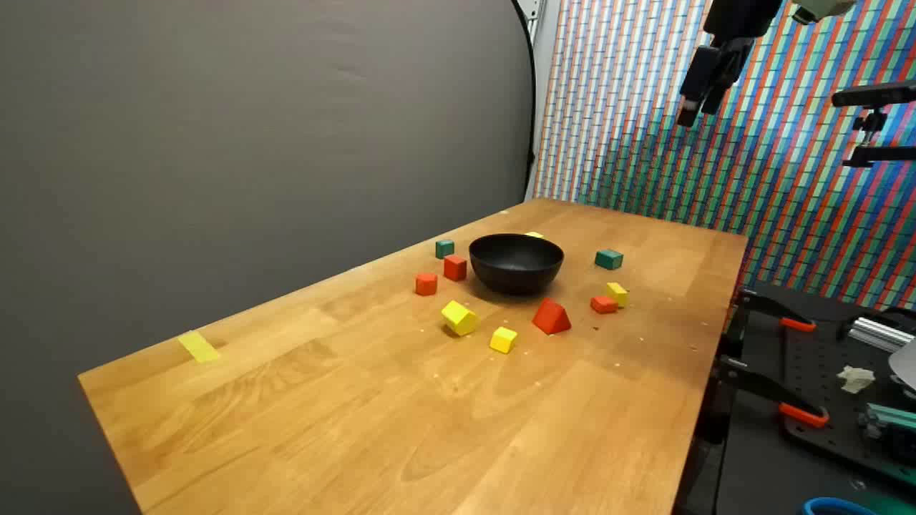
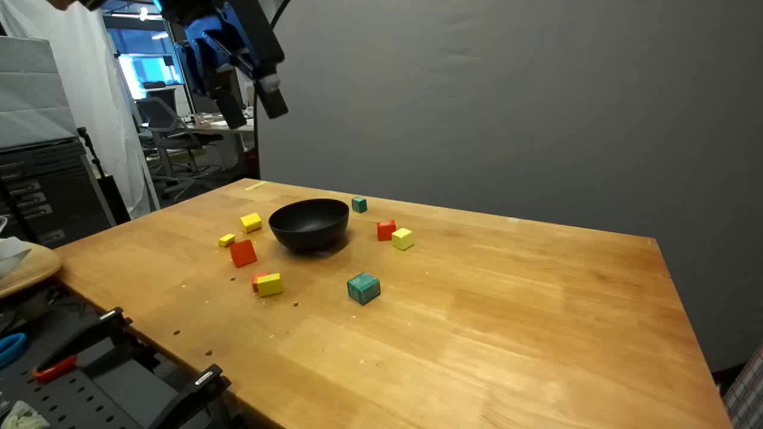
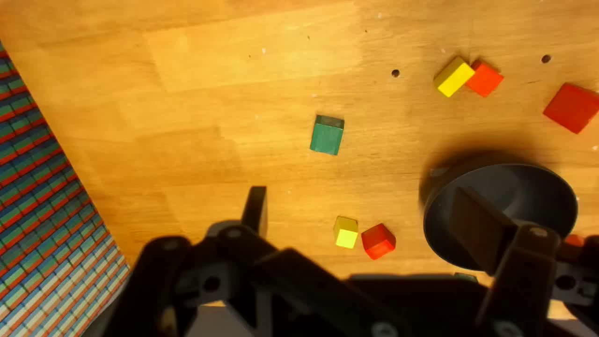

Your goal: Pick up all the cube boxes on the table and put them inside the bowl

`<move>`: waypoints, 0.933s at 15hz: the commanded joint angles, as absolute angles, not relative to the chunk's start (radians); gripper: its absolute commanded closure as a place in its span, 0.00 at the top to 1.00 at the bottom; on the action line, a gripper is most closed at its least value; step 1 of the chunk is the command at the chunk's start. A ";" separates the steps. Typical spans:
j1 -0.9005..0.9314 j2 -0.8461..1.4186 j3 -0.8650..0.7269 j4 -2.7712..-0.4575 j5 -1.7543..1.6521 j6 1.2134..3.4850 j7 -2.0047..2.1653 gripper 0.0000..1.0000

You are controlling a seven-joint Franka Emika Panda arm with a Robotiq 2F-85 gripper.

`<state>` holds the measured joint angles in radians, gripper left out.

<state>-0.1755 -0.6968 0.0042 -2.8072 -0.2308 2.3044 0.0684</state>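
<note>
Black bowl [image 1: 517,279] faces up | wrist view: upper yellow block [image 3: 454,77] lies lengthwise lower-left to upper-right | gripper [image 3: 360,194]: jaws wide apart

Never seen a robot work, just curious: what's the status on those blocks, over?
Gripper open, holding nothing, above the table. Coloured blocks lying around the black bowl. Possible snag: yellow block right beside orange-red block.

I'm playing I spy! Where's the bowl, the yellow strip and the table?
Bowl [image 1: 517,277]: in an exterior view, outer wall.
Yellow strip [image 1: 199,346]: in an exterior view, its middle.
Table [image 3: 224,121]: in the wrist view, wooden top.
</note>
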 commanded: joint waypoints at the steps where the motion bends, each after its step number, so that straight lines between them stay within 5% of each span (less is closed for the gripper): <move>1: -0.171 -0.696 0.001 -2.809 -0.233 2.297 0.070 1.00; 14: -0.171 -0.686 0.000 -2.812 -0.233 2.296 0.071 1.00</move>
